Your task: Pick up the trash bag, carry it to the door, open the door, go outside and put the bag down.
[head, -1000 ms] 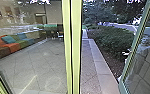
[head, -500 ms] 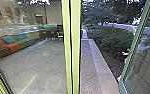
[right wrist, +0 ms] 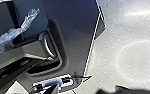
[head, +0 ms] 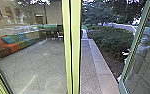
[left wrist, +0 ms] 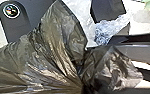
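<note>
The bag (left wrist: 56,50) lies right at the left gripper (left wrist: 82,87), its dark film drawn into a tight gather there, so that gripper appears to be closed on it and carrying it; the bag's long axis seems to run out along the folds from that gather, though its slant to the ground cannot be told; the left arm is plainly the nearer one, and the state of the right gripper cannot be told. In the head view the gap that matters lies just to the robot's right of the pale green posts (head: 76,47), between them and the slanting frame of what looks like the door (head: 133,55), standing open; the path (head: 87,65) runs away through that gap, with the bushes (head: 111,40) along its right side; the sofa (head: 14,45) is well off to the left, seen in the glass. The passage therefore seems to turn on keeping the bag in line with the gap and away from the posts, where its loose film could snag. Counted: one bag; two posts, side by side; one door frame on the right; one path; one sofa.
</note>
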Motion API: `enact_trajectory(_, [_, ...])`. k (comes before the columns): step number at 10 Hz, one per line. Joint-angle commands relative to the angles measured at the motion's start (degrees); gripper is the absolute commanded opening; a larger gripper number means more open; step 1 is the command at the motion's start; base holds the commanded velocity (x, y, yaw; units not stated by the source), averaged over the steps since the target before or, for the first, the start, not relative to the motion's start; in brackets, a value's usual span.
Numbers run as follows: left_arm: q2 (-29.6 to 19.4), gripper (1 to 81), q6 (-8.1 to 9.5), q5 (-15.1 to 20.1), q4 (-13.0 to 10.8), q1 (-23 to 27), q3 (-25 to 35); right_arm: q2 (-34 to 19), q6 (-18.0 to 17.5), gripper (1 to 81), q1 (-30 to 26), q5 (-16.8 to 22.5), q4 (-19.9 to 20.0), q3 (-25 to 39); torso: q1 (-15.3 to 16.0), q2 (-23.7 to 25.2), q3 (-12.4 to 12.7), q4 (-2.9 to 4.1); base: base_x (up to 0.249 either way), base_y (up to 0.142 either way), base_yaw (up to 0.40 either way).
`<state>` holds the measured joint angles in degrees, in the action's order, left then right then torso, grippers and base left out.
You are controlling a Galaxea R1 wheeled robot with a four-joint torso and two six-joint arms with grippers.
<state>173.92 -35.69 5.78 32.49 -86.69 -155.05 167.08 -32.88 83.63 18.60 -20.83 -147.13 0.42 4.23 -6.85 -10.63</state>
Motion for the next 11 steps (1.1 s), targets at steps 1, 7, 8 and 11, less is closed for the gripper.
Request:
enact_trajectory(1, [-0.24, 1.0, 0.01, 4.50, 0.21, 2.53, 0.10, 2.75, 0.36, 81.1, -2.36, 3.63, -0.44, -3.24, 0.00, 0.00, 0.00, 0.00, 0.000, 0.000, 0.000])
enact_trajectory(7, [-0.33, 1.0, 0.01, 4.59, 0.12, 2.53, 0.10, 2.93, 0.36, 81.1, -1.66, 3.55, 0.09, -2.89, 0.00, 0.00, 0.00, 0.00, 0.000, 0.000, 0.000])
enact_trajectory(8, [-0.41, 1.0, 0.01, 4.59, 0.12, 2.53, 0.10, 3.02, 0.36, 81.1, -1.31, 3.02, 0.44, -2.98, 0.00, 0.00, 0.00, 0.00, 0.000, 0.000, 0.000])
enact_trajectory(11, [-0.41, 1.0, 0.01, 4.68, 0.12, 2.53, 0.10, 3.19, 2.01, 81.1, -0.17, -0.32, 2.80, -3.24, 0.00, 0.00, 0.00, 0.00, 0.000, 0.000, -0.105])
